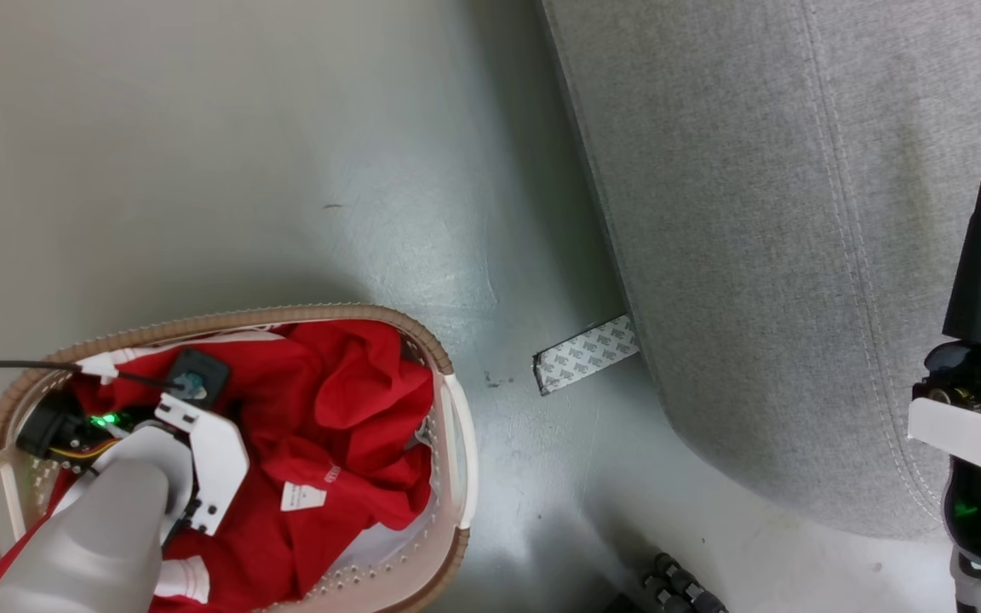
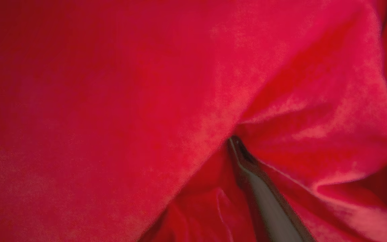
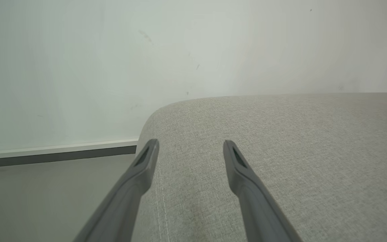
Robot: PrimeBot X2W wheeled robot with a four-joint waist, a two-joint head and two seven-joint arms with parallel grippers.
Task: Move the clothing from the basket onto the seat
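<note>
Red, soft fabric with a white hem edge, the clothing (image 1: 346, 400) lies heaped in the white perforated plastic basket with the light brown rim (image 1: 226, 322). The basket stands on the pale floor (image 1: 243, 153) near the large grey woven-fabric seat (image 1: 754, 255), to its left. None of the garment is on the seat yet.

The left gripper (image 1: 205, 443) is sunk into the left half of the heap. In the left wrist view one dark finger (image 2: 265, 201) pokes out from a fold while cloth covers its partner, so I cannot tell whether the jaws are spread or pinched on the cloth. The right gripper (image 3: 190, 148) hangs over the seat's rounded edge, fingers wide apart with nothing between them.

The step in hand looks like securing a grasp. To do it well, the fingers should close on a thick gathered fold rather than one thin layer, deep enough that the cloth cannot slip out. The lift should go straight up until the trailing hem clears the rim, since dragging sideways early could catch the rim and tip the basket. Only then swing right, over the seat's middle.
</note>
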